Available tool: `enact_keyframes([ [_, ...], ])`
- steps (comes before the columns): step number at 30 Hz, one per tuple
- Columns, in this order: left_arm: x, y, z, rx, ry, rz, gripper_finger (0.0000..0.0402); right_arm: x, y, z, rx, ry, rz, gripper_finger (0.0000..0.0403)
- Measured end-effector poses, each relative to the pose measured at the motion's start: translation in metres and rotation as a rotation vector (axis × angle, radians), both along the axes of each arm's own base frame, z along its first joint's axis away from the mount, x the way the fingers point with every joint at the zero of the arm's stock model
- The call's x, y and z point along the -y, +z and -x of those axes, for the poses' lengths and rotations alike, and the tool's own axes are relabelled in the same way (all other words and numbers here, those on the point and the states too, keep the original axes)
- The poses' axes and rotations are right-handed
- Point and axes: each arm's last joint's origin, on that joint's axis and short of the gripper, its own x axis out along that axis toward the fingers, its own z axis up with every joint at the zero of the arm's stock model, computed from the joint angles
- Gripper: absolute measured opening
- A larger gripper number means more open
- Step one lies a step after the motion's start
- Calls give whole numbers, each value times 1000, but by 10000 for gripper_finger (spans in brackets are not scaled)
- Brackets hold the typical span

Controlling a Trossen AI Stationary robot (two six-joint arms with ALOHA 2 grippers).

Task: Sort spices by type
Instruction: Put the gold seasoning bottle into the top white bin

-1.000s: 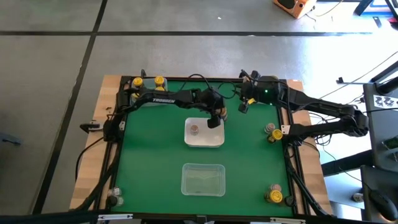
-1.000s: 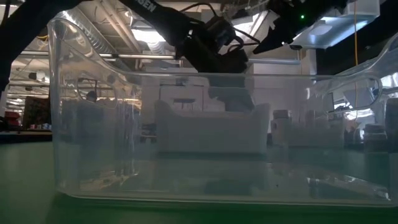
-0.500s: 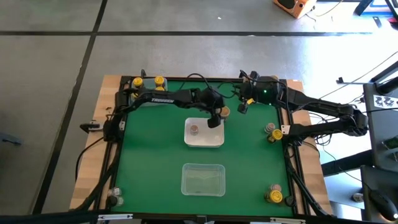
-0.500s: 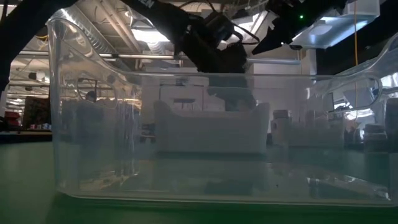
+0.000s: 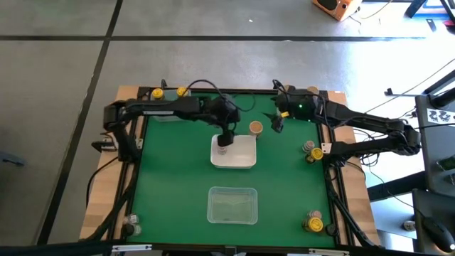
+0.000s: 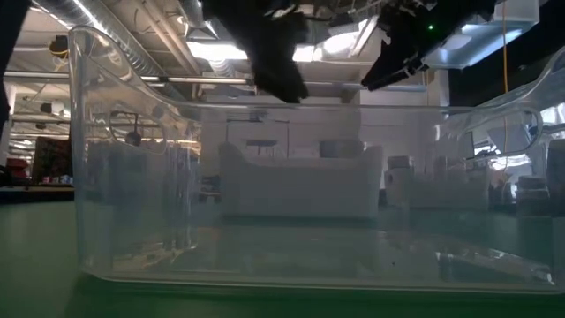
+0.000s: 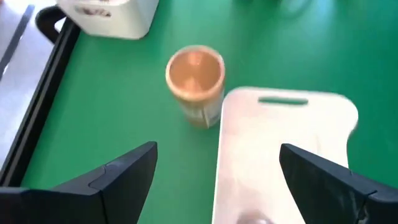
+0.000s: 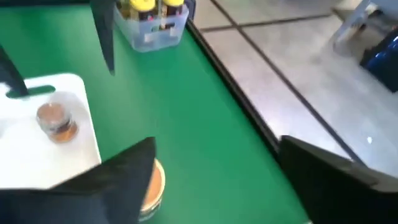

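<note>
Tan-lidded jar (image 5: 255, 127) beside white bin (image 5: 243, 158)

A small spice jar (image 7: 194, 84) with a tan lid stands on the green table (image 7: 112, 106), right beside a white bin (image 7: 280, 155). The left gripper (image 7: 217, 180) is wide open.

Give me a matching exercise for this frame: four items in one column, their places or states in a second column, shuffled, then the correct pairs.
1. tan-lidded jar
2. brown-lidded jar
3. clear bin
4. left gripper

A. inside the white bin
B. open, over the white bin's edge
C. standing on the green mat just beyond the white bin
D. on the near half of the mat, nothing seen inside

Pairs: 1-C, 2-A, 3-D, 4-B
</note>
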Motion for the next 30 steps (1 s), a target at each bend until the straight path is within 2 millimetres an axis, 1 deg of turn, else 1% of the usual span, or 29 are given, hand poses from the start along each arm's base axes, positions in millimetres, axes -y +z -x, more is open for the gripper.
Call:
enact_keyframes([
  [2,3,-3,15,4,8,1,336,-1,-4,0,-30,25,-30,382],
  [4,6,-9,32,18,6,-7,336,0,-6,-3,-32,31,-50,393],
  [7,12,-17,55,99,13,-16,336,0,-13,-10,-35,74,-110,375],
  [9,16,-21,71,153,28,-10,336,1,-21,-16,-64,105,-150,362],
  [12,21,-31,97,181,49,5,336,4,-33,-24,-104,104,-186,347],
  [16,28,-41,122,268,79,31,336,8,-46,-36,-134,101,-201,337],
  [19,31,-49,135,297,95,47,336,9,-51,-42,-125,121,-218,336],
  [22,32,-55,141,296,110,63,336,8,-52,-44,-116,162,-249,337],
  [26,33,-59,142,281,127,83,336,7,-53,-44,-109,168,-282,337],
  [30,33,-60,142,280,127,84,336,8,-60,-46,-145,161,-301,337],
])
